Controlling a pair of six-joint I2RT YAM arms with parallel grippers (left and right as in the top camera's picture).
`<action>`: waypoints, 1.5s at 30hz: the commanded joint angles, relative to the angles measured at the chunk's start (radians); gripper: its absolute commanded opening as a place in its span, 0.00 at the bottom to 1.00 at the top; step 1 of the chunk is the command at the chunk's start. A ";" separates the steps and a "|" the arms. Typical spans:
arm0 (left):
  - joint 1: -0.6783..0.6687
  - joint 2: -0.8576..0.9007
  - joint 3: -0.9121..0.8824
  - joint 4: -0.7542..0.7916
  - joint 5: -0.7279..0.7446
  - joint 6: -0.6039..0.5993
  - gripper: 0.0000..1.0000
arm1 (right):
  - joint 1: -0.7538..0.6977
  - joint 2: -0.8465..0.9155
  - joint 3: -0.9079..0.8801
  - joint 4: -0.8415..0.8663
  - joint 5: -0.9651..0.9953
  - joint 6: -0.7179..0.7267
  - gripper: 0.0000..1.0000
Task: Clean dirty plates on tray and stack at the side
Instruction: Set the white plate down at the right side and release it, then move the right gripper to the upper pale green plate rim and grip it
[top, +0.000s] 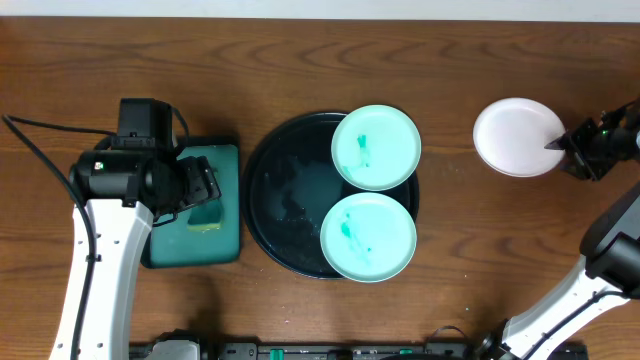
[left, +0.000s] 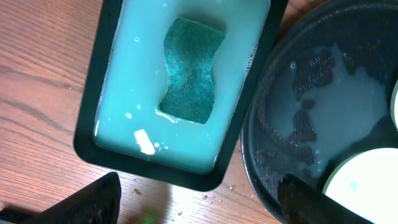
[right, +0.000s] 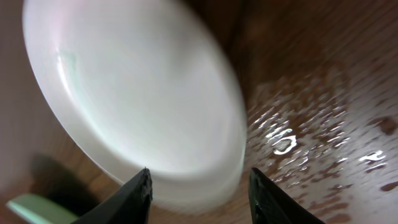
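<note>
The right pincer (right: 198, 190) stood spread astride the rim of the white plate (right: 137, 93); the left pincer (left: 199, 199) hung spread over the sponge (left: 189, 71); two mint plates (top: 375, 147) (top: 368, 236) lay on the tray (top: 285, 200).

overhead looks down; left wrist shares tray (top: 285, 190).

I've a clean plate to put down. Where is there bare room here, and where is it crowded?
Bare wood lies between the black tray and the white plate, and along the far table edge. The tray's left half holds no plate but is wet. Crowded: its right half, with two mint plates.
</note>
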 joint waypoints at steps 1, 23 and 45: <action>-0.003 0.000 -0.001 -0.003 -0.005 0.006 0.81 | 0.023 -0.119 0.013 -0.016 -0.064 -0.032 0.48; -0.003 0.000 -0.001 -0.029 -0.005 0.006 0.81 | 0.641 -0.273 0.005 -0.053 0.064 -0.286 0.48; -0.003 0.000 -0.001 -0.029 -0.005 0.006 0.81 | 0.682 0.063 0.005 0.113 0.097 -0.274 0.53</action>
